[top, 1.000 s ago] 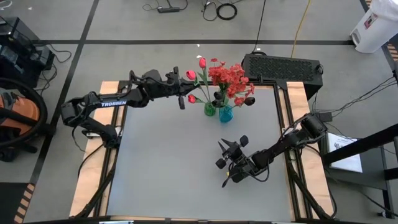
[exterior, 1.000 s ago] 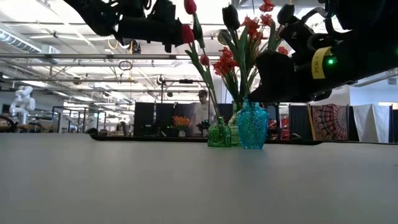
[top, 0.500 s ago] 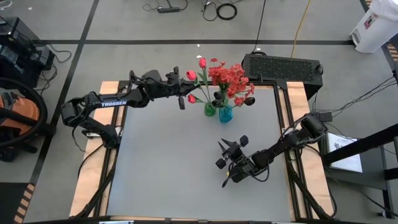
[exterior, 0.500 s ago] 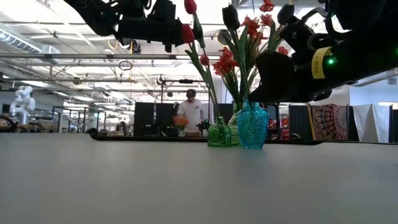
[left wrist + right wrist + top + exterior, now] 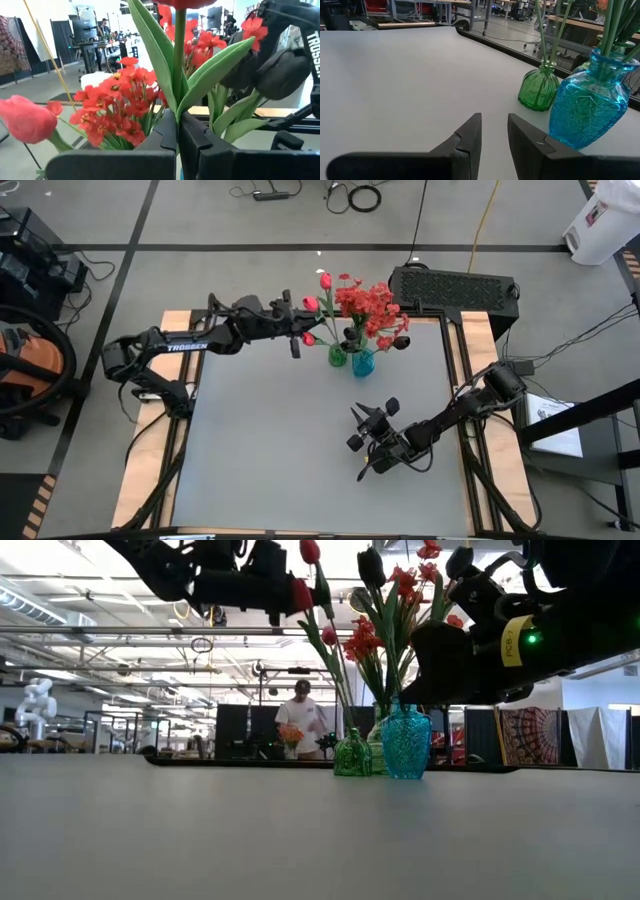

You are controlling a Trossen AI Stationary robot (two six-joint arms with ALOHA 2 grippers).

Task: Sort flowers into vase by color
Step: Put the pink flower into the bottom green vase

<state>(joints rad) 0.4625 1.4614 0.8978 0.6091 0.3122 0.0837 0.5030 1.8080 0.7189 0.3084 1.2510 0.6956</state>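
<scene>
A green vase (image 5: 338,357) and a blue vase (image 5: 363,363) stand at the table's far middle. Red clustered blossoms (image 5: 370,304) and dark buds (image 5: 400,340) rise from the blue vase. Pinkish-red tulips (image 5: 325,280) on thin stems rise from the green vase (image 5: 352,754). My left gripper (image 5: 303,320) is high beside the tulips, shut on one tulip stem (image 5: 178,75). My right gripper (image 5: 374,416) hangs open and empty over the table, nearer than the vases (image 5: 495,122). My left gripper pinches a green tulip stem (image 5: 178,107) between its two fingers (image 5: 167,132), just below where the long leaves branch off. The fingers come level from the table's left and lie across the stem. The stem stands nearly upright and runs down toward the green vase.
A black keyboard-like box (image 5: 455,285) lies just beyond the table's far edge. My right arm (image 5: 500,630) fills the upper right of the low view. Bare grey table (image 5: 270,440) spreads nearer than and to the left of the vases. A person stands far off in the room (image 5: 301,720).
My left gripper has shifted slightly toward the table's right, toward the vases, still shut on the tulip stem, and the tulip has moved with it. My right arm has kept still.
</scene>
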